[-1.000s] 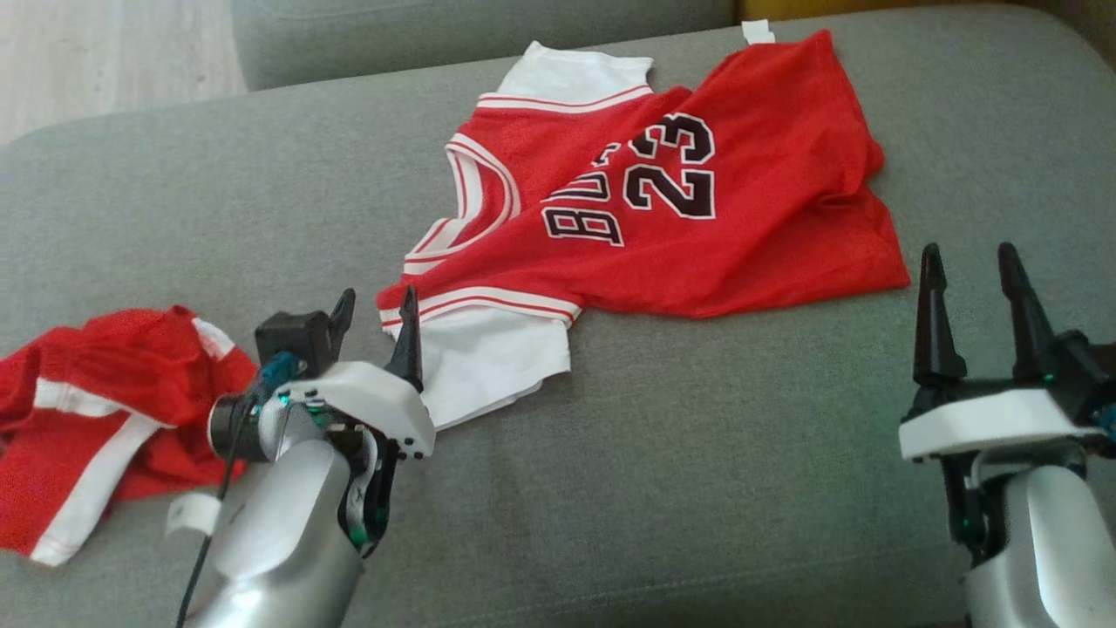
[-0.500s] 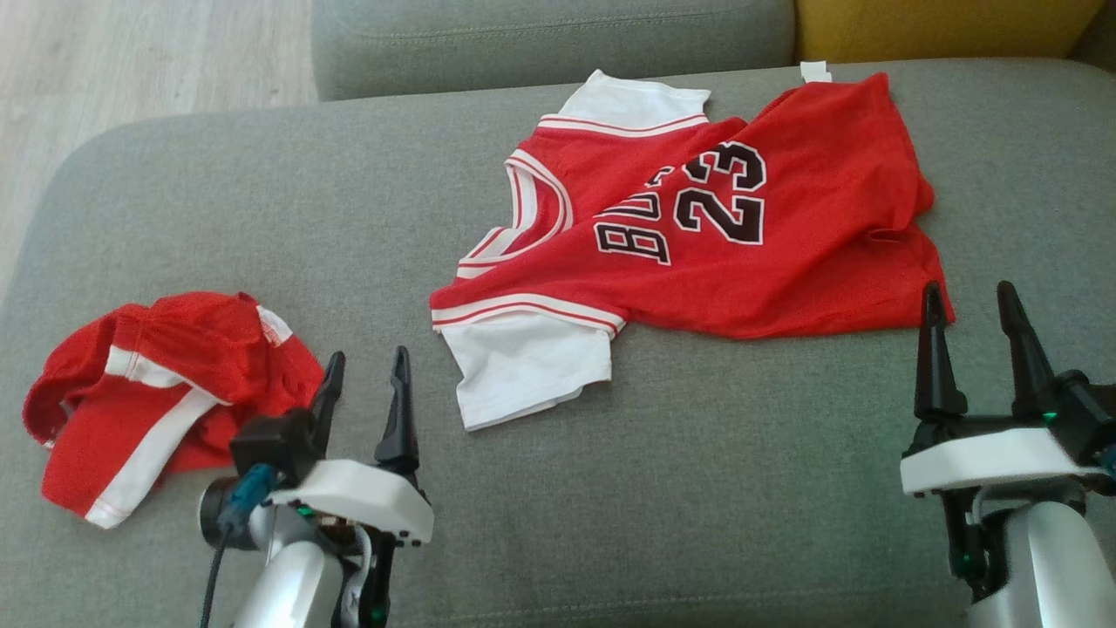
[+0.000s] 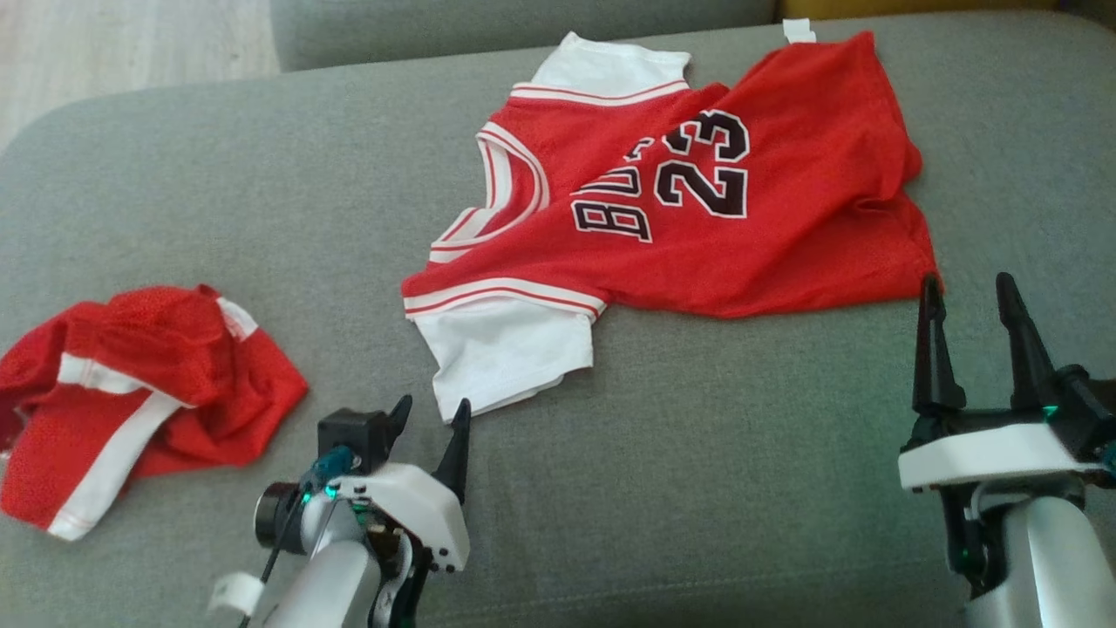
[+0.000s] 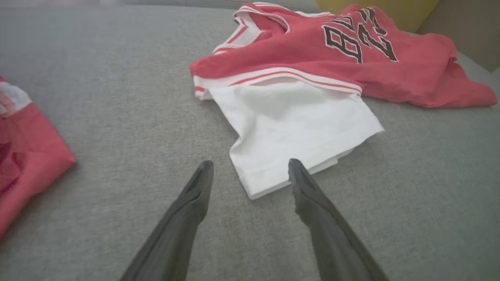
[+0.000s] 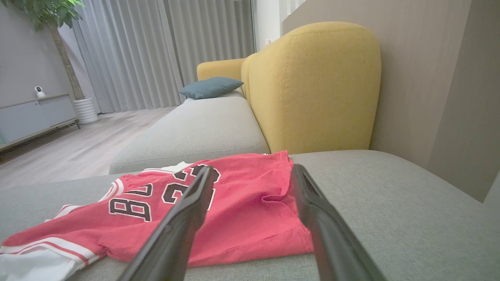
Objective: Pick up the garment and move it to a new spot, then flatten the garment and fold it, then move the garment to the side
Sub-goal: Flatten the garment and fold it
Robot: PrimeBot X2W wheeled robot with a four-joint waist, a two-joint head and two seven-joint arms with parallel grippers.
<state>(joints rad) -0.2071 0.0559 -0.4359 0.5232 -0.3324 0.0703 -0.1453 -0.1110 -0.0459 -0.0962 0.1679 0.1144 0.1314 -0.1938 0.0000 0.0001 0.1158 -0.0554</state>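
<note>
The garment (image 3: pixel 697 201) is a red jersey with white sleeves and a black "23". It lies spread but creased on the grey sofa seat (image 3: pixel 697 453). My left gripper (image 3: pixel 432 408) stands open at the near corner of the lower white sleeve (image 3: pixel 506 349). In the left wrist view the sleeve's hem (image 4: pixel 273 175) lies just ahead of and between the open fingers of the left gripper (image 4: pixel 250 164), which holds nothing. My right gripper (image 3: pixel 968 286) is open and empty just in front of the jersey's near right hem corner. The right wrist view shows the right gripper (image 5: pixel 253 169) pointing over the red cloth (image 5: pixel 242 218).
A crumpled pair of red shorts with white stripes (image 3: pixel 131 392) lies at the left of the seat, also seen as the shorts (image 4: pixel 23 148) in the left wrist view. A second grey cushion (image 5: pixel 195 132), a yellow backrest (image 5: pixel 312 86) and a teal pillow (image 5: pixel 211 86) stand behind. Wooden floor (image 3: pixel 105 44) is at the far left.
The head camera has shifted. My left gripper has moved right, away from the shorts, up to the white sleeve's corner. The right gripper and the jersey have stayed put.
</note>
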